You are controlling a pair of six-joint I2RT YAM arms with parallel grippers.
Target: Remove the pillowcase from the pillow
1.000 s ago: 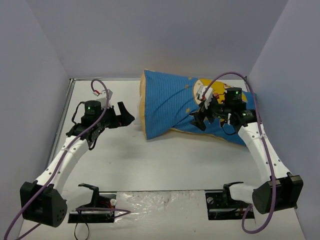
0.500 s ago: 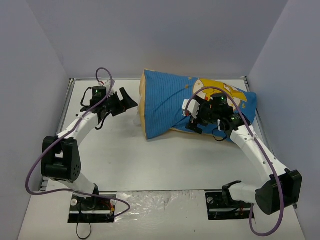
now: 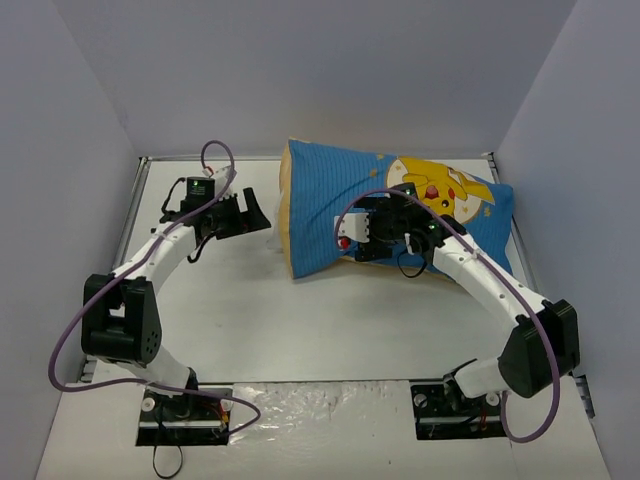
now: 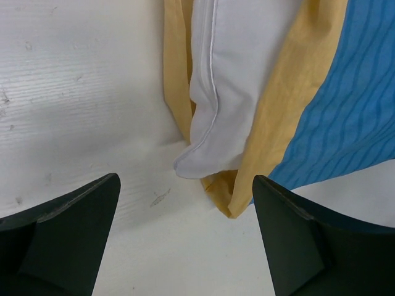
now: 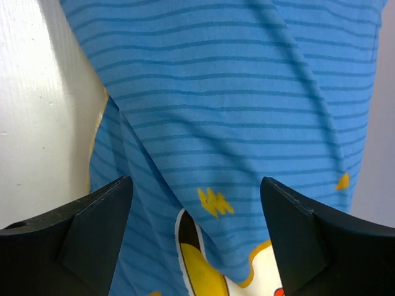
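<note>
Corner of pillow (image 4: 222, 92) facing spread left pincer (image 4: 185, 185), pillowcase (image 5: 234, 111) under spread right pincer (image 5: 196, 182)

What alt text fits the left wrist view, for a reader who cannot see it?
A white corner of the pillow pokes out of the open end of the pillowcase, whose yellow inside shows on both sides and whose blue striped outside fills the upper right. Two dark fingers stand wide apart at the bottom corners, above the white table, holding nothing.
</note>
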